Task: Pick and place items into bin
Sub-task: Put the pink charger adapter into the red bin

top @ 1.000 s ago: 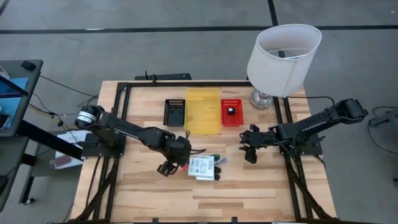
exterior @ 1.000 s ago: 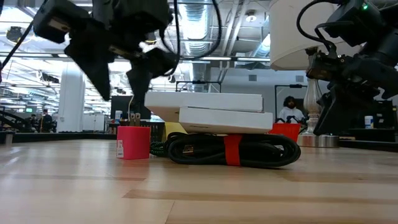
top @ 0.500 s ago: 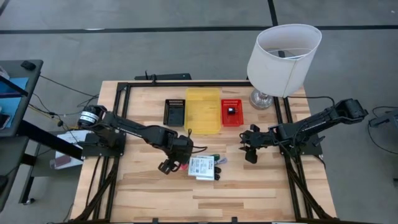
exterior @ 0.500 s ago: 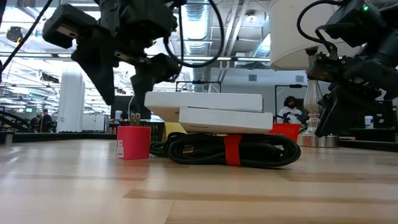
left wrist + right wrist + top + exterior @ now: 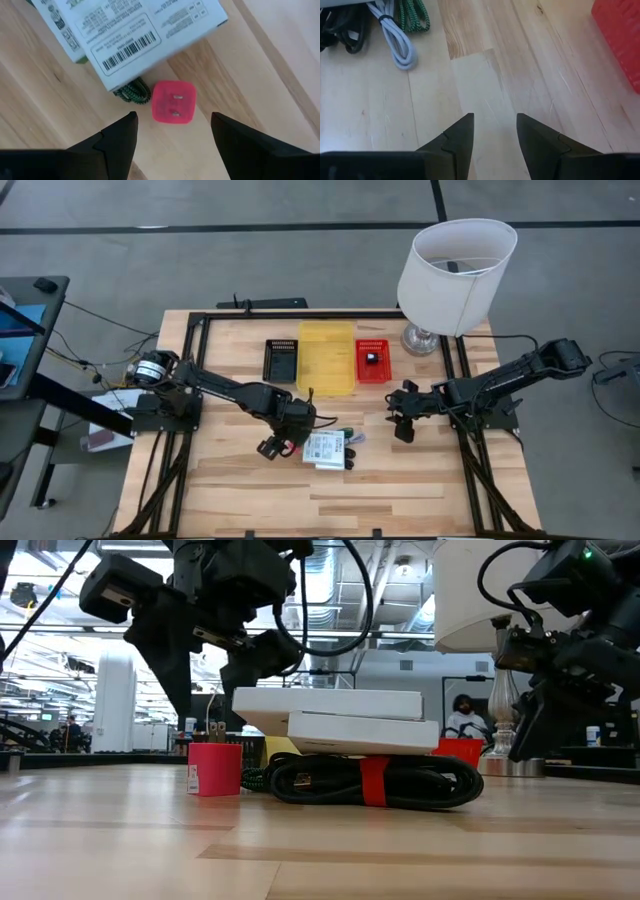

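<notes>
We are seeing the left gripper [image 5: 172,131], jaws apart, hovering over the red piece [image 5: 173,102] beside the white packs [image 5: 135,35] mid-counter; barcode labels showing, print unreadable. Right gripper [image 5: 494,131] is waiting, jaws apart, empty.

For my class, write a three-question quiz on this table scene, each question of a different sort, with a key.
1. True or false: the left claw is shut on the pink plug.
2. Multiple choice: in the high view, which bin holds a small black cube? A) the black bin B) the yellow bin C) the red bin
3. Fill in: in the low view, the two white boxes rest on a coiled black ____.

Key
1. False: it is open, with the plug lying on the table in line with the gap, untouched.
2. C
3. cable, bound with a red tie.
</notes>
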Robot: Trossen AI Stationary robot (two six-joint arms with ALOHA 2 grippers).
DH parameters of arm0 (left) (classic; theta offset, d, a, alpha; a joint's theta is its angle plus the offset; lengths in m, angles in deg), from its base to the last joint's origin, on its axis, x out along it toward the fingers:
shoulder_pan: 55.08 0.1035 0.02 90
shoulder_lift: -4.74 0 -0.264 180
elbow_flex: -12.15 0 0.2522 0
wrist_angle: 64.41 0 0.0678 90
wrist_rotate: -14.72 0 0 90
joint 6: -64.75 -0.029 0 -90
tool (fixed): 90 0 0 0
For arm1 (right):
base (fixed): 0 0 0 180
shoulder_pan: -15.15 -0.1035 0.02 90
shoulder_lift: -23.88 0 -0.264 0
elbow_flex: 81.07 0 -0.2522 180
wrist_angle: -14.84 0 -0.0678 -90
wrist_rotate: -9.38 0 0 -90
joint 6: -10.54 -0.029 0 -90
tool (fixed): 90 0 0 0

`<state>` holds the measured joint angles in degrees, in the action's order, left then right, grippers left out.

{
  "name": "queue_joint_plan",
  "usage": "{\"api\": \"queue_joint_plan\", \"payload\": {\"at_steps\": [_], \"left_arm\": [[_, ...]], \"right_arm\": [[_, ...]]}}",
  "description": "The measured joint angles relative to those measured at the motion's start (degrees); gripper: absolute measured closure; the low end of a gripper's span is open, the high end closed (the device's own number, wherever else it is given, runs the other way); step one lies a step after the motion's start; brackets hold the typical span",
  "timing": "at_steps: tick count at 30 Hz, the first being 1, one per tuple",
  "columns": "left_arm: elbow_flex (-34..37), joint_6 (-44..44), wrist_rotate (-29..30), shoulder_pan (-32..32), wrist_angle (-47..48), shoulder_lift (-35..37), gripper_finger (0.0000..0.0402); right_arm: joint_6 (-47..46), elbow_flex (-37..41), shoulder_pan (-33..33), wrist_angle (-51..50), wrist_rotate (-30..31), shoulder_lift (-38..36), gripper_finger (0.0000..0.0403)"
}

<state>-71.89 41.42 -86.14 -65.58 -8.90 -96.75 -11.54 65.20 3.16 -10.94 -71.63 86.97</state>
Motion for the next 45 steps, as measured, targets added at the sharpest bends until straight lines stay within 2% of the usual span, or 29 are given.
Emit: {"api": "queue_joint_plan", "payload": {"at_steps": [45], "left_arm": [[-0.61,-0.57,-2.17,0.09,-0.97,-3.61,0.0157]], "right_arm": [[0.02,0.0,0.0,-0.91,0.0,0.0,0.0257]]}}
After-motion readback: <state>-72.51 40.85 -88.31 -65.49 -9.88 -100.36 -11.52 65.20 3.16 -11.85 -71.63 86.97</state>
